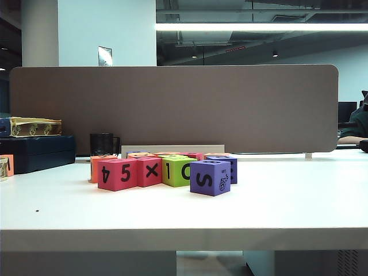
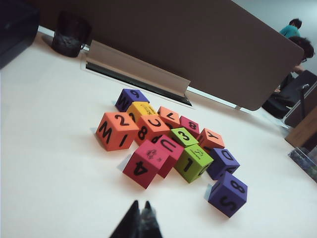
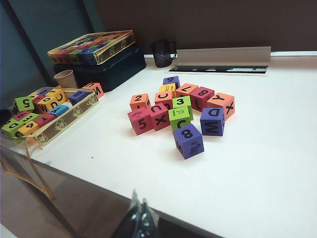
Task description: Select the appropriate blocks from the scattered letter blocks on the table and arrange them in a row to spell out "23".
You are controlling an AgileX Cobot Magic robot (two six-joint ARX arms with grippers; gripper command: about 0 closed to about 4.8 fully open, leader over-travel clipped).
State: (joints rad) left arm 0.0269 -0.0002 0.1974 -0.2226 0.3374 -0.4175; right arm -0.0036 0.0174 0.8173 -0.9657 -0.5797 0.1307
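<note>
1. At the middle of the counter (image 1: 299,207), the scattered letter blocks (image 2: 168,144) lie in one tight heap, none yet set in a row.
2. The orange "2" cube (image 2: 117,130) sits on the heap's edge with open sides, so it looks easy to grasp.
3. The lime-green "3" cube (image 2: 184,136) lies deep inside the heap, hemmed in by the pink "U" cube (image 2: 169,148), an orange "Y" cube (image 2: 211,139) and another green cube (image 2: 194,162). It probably needs clearing first.
4. The left fingers (image 2: 132,223) hang clenched and empty, short of the heap.
5. The right fingers (image 3: 145,220) are likewise pressed together, holding nothing, near the counter's front edge.
6. A tray of spare blocks (image 3: 47,126) and a black cup (image 3: 162,52) stand well apart from the heap.
</note>
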